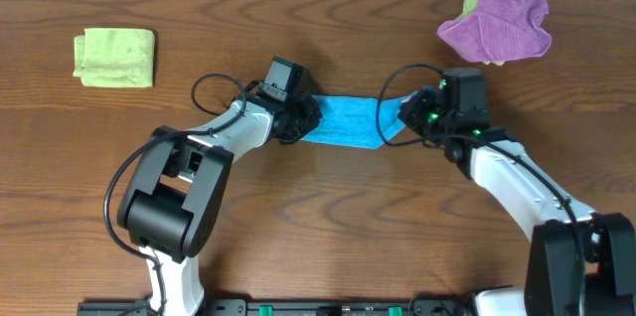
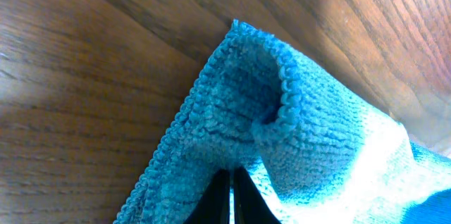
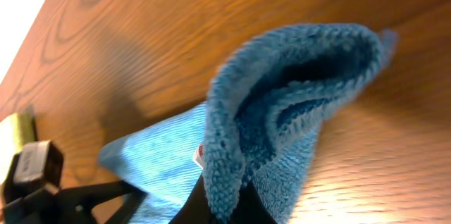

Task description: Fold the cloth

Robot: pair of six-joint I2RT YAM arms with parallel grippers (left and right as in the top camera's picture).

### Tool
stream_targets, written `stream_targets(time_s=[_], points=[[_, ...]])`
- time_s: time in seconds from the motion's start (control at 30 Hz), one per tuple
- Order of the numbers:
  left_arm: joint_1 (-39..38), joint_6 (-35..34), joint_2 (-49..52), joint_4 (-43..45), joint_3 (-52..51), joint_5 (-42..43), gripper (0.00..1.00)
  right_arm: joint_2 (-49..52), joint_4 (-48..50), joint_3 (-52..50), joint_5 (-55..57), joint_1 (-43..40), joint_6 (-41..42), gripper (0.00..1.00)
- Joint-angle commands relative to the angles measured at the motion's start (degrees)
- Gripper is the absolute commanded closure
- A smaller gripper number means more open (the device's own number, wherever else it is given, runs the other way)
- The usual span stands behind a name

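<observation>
Left hand [image 1: 296,117] is pinching one short end of the blue cloth [image 1: 343,122] and right hand [image 1: 405,117] pinches the opposite end, so the cloth spans between them at the middle of the desk [image 1: 318,18]. From the left wrist, the fingers [image 2: 217,206] seem to bite only a little way in from the hem, so a pull from the other side could drag that edge free. On the right the end is bunched into several layers, and an inner one may slip out. Uneven travel of the two hands would likely leave a skewed fold
</observation>
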Motion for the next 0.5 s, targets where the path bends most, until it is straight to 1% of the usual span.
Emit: stream_targets(time_s=[0.0,0.23,0.47], points=[[-1.0,1.0,1.3,-1.7,-0.9,-0.7,0.94,-0.8,-0.1,2.4,-0.3,2.5,-1.7,0.99],[-0.9,1.0,1.3,-1.7,-0.9,-0.4,0.94,-0.8,0.5,3.7,0.0,6.8,-1.7,0.99],[-0.9,1.0,1.3,-1.7,-0.9,0.7,0.94,0.4,3.1,4.1,1.4,11.7,-1.4,0.99]])
